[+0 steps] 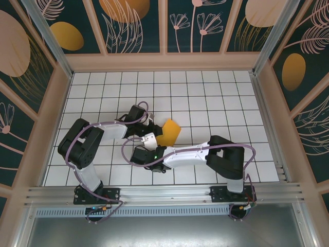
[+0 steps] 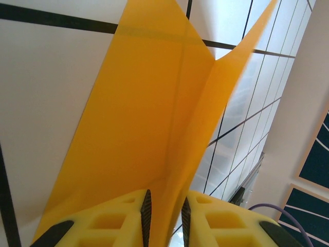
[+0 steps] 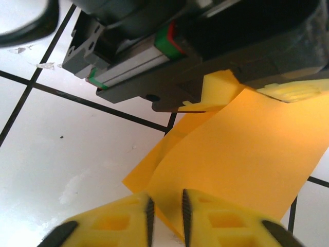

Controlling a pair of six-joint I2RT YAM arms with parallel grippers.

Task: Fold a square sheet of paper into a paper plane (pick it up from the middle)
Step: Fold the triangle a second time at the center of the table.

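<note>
The square sheet of paper [image 1: 170,130] is orange-yellow and partly folded, held just above the white grid table [image 1: 205,98] at its middle. In the left wrist view the sheet [image 2: 139,113] has a centre crease and a raised flap, and its fold runs down between the narrow jaws of my left gripper [image 2: 165,218]. That left gripper [image 1: 152,125] is shut on the sheet's near-left edge. My right gripper [image 1: 152,140] comes in from below; in its wrist view the sheet [image 3: 247,154] dips its lower corner between the gripper's [image 3: 166,216] close-set pads. A slim paper plane is out of view.
Wooden-framed walls with dark leaf-pattern panels [image 1: 136,23] enclose the table on three sides. A metal rail [image 1: 164,193] runs along the near edge by the arm bases. The two arms cross the centre tiles; bare tiles lie toward the back and right.
</note>
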